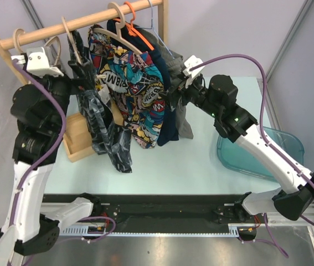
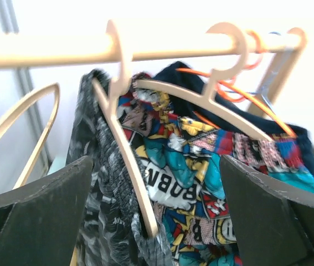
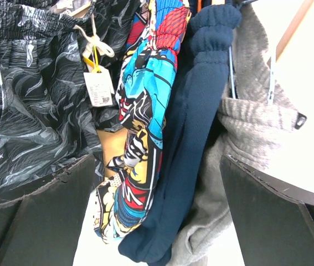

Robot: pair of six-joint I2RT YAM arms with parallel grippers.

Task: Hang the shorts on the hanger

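Note:
The dark marbled shorts (image 1: 102, 130) hang draped over a pale wooden hanger (image 1: 71, 47) hooked on the wooden rail. In the left wrist view the hanger's arm (image 2: 130, 160) runs down through the shorts' waistband (image 2: 98, 183). My left gripper (image 1: 72, 75) is open and empty, just left of the shorts; its jaws (image 2: 157, 213) stand wide apart. My right gripper (image 1: 171, 93) is open and empty beside the garments at the rail's right. In the right wrist view (image 3: 157, 213) the shorts (image 3: 29, 111) show at left with a white paper tag (image 3: 99, 88).
Comic-print shorts (image 1: 137, 94) hang on another wooden hanger, then a plain navy garment (image 3: 195, 138) and a grey one (image 3: 245, 138). An orange hanger (image 1: 136, 25) and an empty wooden hanger (image 2: 29, 122) are on the rail (image 1: 85, 21). A teal bin (image 1: 262, 158) sits right.

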